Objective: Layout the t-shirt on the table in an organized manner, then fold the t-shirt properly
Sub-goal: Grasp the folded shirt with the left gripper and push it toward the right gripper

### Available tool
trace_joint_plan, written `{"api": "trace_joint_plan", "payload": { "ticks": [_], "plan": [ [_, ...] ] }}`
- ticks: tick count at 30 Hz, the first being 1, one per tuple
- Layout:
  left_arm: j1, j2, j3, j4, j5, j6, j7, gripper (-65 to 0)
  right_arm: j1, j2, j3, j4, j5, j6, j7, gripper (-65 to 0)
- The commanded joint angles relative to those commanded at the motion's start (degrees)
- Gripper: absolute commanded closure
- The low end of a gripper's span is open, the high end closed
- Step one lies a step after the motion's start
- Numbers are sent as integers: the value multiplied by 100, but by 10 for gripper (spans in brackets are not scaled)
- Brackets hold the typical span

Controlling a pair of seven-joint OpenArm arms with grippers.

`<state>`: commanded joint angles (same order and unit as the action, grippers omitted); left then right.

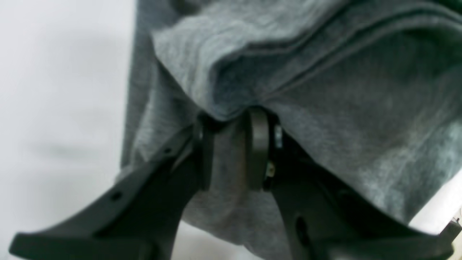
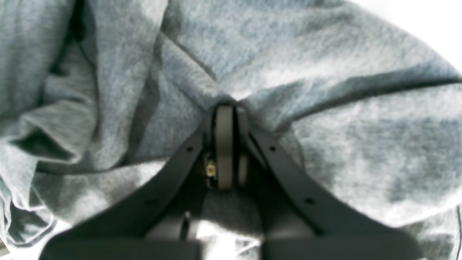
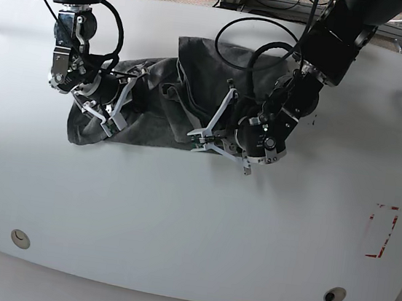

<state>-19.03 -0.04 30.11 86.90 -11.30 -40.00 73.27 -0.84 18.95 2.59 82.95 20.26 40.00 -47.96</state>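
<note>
The dark grey t-shirt lies crumpled in a wide heap on the far middle-left of the white table. My left gripper sits at the heap's near right edge. Its wrist view shows the left gripper shut, with a fold of the t-shirt pinched between the pads. My right gripper is at the heap's left end. There the right gripper is shut on a bunched ridge of the t-shirt. Folds and wrinkles hide the sleeves and collar.
A red-tape rectangle marks the table at the right. Two round holes sit near the front edge. Black cables loop from the arms over the cloth. Beyond the far edge are floor and cords.
</note>
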Motion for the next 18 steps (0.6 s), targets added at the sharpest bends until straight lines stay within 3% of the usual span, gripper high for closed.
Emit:
{"api": "trace_joint_plan", "payload": {
  "ticks": [7, 18],
  "plan": [
    [-123, 211, 0, -9, 0, 0, -70, -126, 0, 0, 0, 0, 0, 0, 0, -19],
    [-589, 598, -18, -747, 9, 0, -598, -126, 0, 0, -18, 0, 9, 0, 0, -19]
  ]
}}
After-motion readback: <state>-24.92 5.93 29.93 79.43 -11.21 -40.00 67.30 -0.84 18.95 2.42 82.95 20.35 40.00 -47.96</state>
